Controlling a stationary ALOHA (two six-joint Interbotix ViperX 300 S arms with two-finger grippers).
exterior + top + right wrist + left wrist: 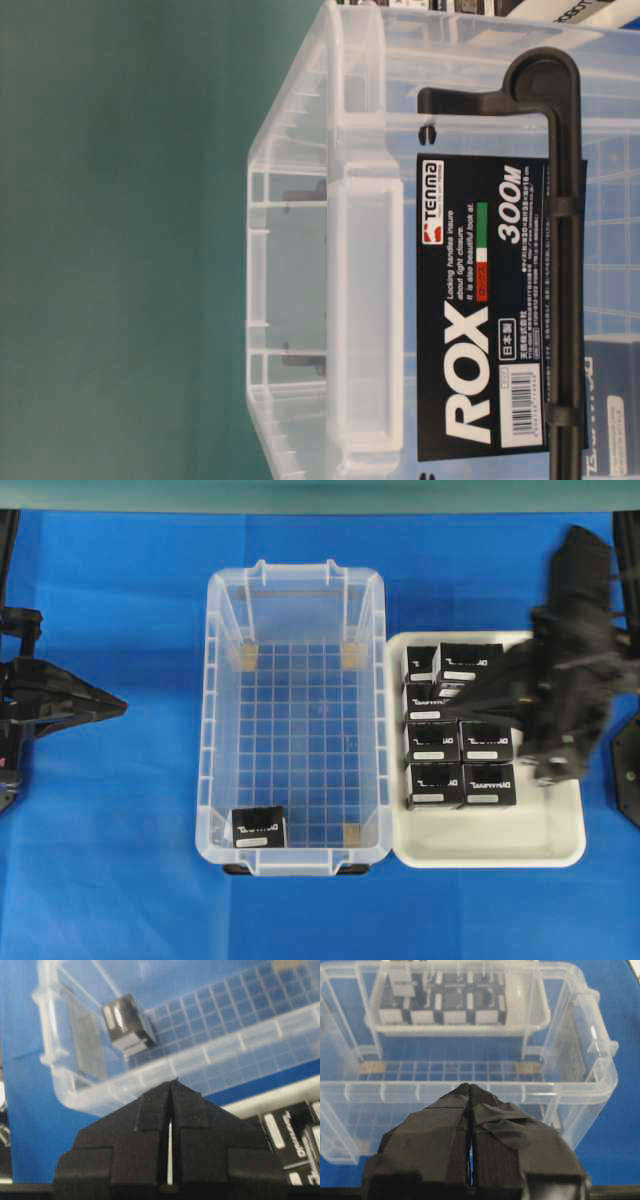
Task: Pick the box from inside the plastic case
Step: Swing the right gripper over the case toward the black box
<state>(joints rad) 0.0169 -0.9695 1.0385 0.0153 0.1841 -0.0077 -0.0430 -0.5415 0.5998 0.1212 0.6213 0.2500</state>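
The clear plastic case stands in the middle of the blue table. One black box with a white label strip lies in its near-left corner; the right wrist view shows the box through the case wall. My right gripper hovers blurred over the white tray, pointing at the case; its jaws are shut and hold nothing. My left gripper rests left of the case, apart from it, and is shut and empty, facing the case's long side.
A shallow white tray lies right of the case and holds several identical black cartons. The table-level view shows the case's end handle and its ROX label. Blue cloth surrounds everything.
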